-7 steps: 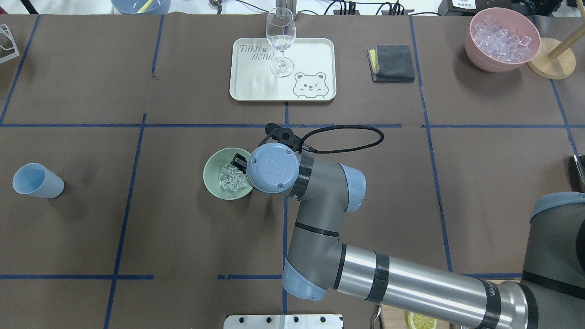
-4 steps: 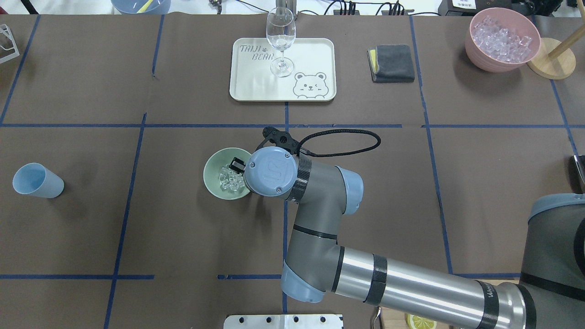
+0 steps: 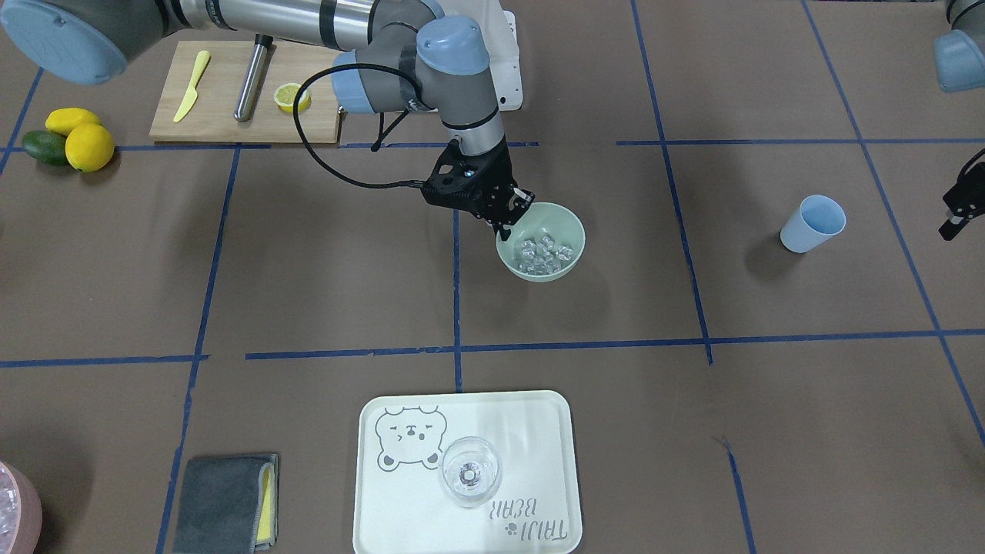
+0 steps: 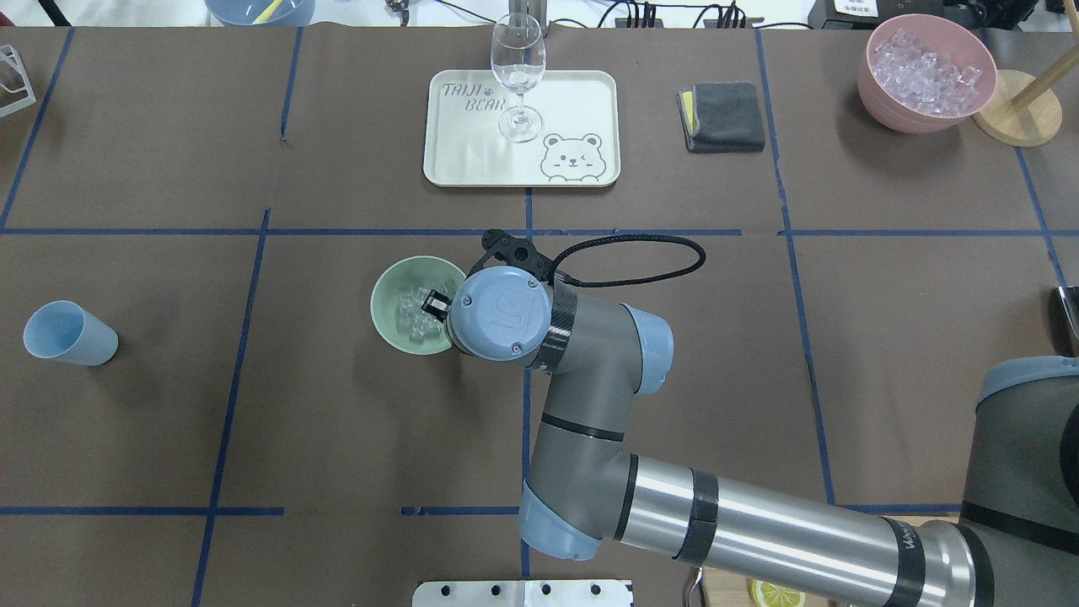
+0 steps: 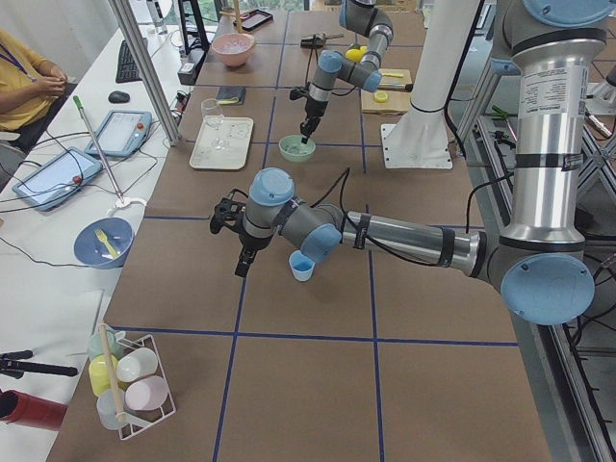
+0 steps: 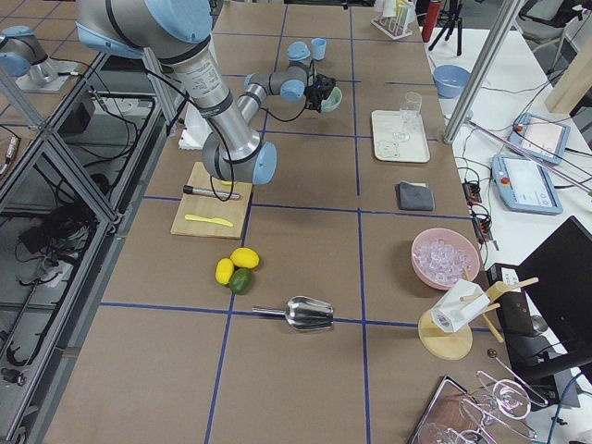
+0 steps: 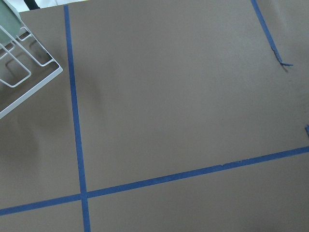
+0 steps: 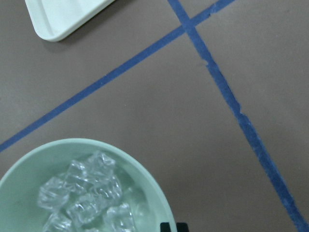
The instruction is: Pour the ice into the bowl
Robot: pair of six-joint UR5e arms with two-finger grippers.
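The pale green bowl sits near the table's middle with the ice heaped inside as clear cubes. My right gripper points down at the bowl's rim on the right side, one finger inside and one outside, shut on that rim. The right wrist view shows the bowl and the ice from close up, with the gripper at the bottom edge. My left gripper hangs over bare table near the blue cup. Its jaws are too small to read.
A white tray with a wine glass lies beyond the bowl. A grey cloth and a pink bowl of ice are at the far right. A cutting board and fruit lie near the robot's base.
The bowl has shifted a little as my right gripper closed on its rim. The right wrist has swung slightly toward the bowl.
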